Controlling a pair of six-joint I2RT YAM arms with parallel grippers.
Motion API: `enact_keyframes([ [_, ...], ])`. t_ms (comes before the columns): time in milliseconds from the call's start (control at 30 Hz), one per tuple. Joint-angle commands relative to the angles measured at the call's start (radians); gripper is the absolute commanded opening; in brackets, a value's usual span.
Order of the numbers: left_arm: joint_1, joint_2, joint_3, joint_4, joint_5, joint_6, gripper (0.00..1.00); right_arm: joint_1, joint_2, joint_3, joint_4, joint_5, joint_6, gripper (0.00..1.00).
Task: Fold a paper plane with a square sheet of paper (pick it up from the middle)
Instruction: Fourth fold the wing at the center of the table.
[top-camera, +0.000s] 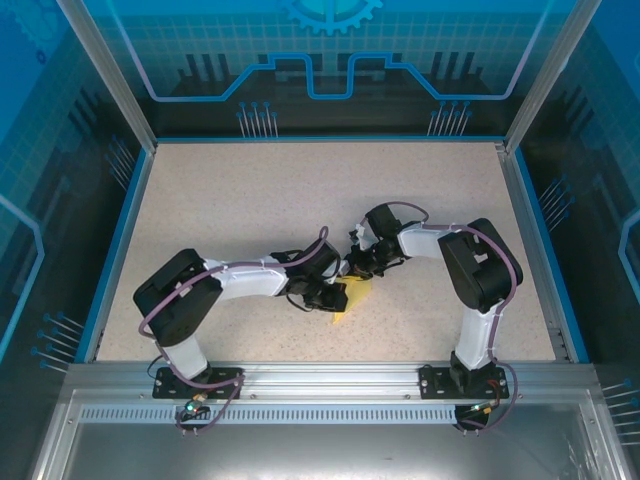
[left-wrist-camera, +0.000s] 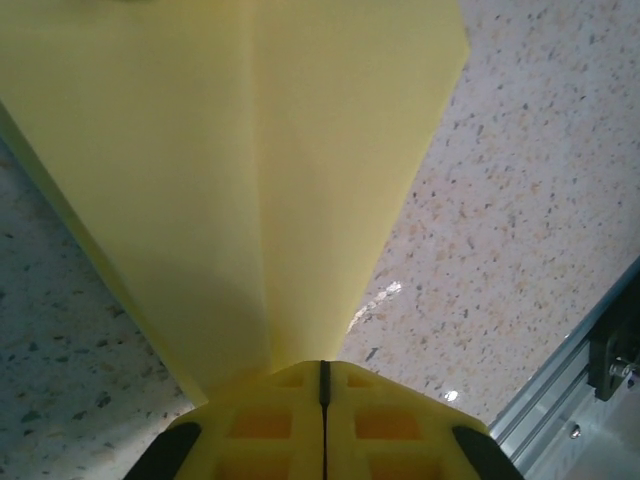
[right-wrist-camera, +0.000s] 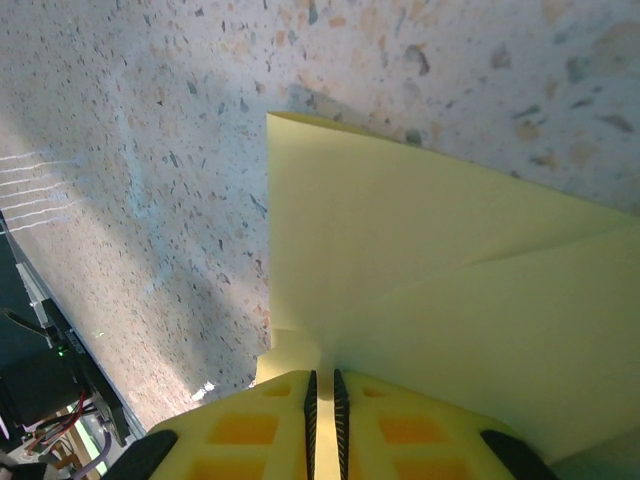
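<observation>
Where both arms meet at the front-centre of the desk (top-camera: 300, 200), the paper plane (top-camera: 352, 300) hangs between them — left claw (left-wrist-camera: 324, 375) clamped on its narrow end, right claw (right-wrist-camera: 322, 380) slightly open at an edge. Open desk all round; from above, the arms hide most of the paper.

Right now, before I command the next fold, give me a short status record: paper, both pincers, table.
paper: pale-yellow sheet of paper, partly folded, with a lengthwise crease showing
left pincer: shut on the paper where it narrows
right pincer: slightly open at a paper edge, beside a diagonal fold
arms: the two pincers meet at the paper, towards the near middle of the table
paper lifted or resting: cannot tell
</observation>
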Motion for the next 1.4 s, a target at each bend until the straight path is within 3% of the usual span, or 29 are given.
enact_keyframes([
  [0, 0.005, 0.018, 0.012, -0.01, -0.024, 0.036, 0.04, -0.016, 0.055, -0.029, -0.006, 0.061, 0.01, 0.16],
  [833, 0.027, 0.052, -0.052, 0.007, -0.04, 0.047, 0.0, -0.028, 0.016, -0.009, -0.04, 0.063, -0.015, 0.18],
  [1100, 0.033, 0.064, -0.066, 0.008, -0.045, 0.057, 0.0, -0.036, -0.072, -0.014, -0.055, 0.078, -0.008, 0.26],
  [1367, 0.037, 0.082, -0.08, 0.038, -0.037, 0.055, 0.0, -0.025, -0.221, -0.172, 0.053, 0.072, 0.12, 0.25],
])
